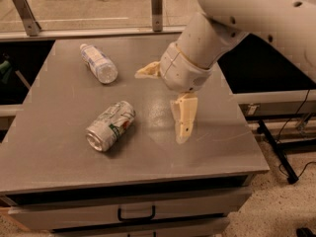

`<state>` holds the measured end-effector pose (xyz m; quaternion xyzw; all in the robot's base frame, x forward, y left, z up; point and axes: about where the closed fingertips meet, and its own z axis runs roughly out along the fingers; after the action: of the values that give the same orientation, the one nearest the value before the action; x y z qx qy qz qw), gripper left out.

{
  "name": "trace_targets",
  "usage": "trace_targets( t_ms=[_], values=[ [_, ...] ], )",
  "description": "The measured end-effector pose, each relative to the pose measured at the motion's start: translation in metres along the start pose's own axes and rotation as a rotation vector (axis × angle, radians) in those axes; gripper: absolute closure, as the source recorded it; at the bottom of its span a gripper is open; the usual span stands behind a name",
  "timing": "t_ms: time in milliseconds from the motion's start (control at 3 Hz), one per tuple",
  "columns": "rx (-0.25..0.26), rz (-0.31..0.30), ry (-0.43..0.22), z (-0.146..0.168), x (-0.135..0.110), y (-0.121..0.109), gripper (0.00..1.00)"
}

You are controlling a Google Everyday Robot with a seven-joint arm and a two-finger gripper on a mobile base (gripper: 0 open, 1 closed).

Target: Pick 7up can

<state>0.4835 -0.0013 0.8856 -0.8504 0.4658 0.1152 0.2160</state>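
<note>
The 7up can (111, 125) lies on its side at the front left of the grey table (59, 152), silvery and dented, with green lettering and a red spot, its open end facing front-left. My gripper (160, 107) hangs over the middle of the table, to the right of the can and apart from it. Its cream fingers (183, 117) are spread open and hold nothing. One finger points down toward the front and the other points left.
A clear plastic bottle (98, 63) with a white cap lies at the back left of the table. The flat dark blue packet is hidden behind my arm (237, 14). A drawer with a black handle (136, 214) sits under the tabletop. Cables lie on the floor at the right.
</note>
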Motion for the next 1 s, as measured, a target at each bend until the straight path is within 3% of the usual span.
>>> trace_targets(
  t_ms=[333,1000],
  values=[
    [-0.057,-0.089,-0.052,0.029,-0.028,0.007,0.00],
    [-0.094,-0.179,-0.093,0.067,-0.066,-0.007,0.00]
  ],
)
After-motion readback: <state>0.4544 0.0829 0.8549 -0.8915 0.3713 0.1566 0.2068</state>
